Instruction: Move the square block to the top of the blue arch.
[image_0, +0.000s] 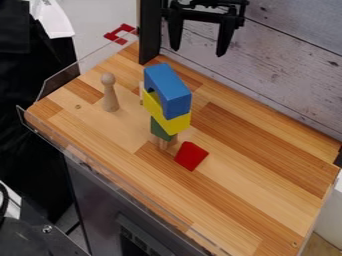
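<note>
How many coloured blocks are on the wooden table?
4: a blue arch block on top, a yellow block under it, a green block below that, a red block nearby. Some may be hidden.

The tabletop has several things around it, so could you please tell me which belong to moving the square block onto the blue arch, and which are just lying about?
For the job:
- square block, probably the plain wooden one behind the stack
- blue arch
- gripper

Just there:
- yellow block and green block, under the arch
- red block
- wooden peg
</note>
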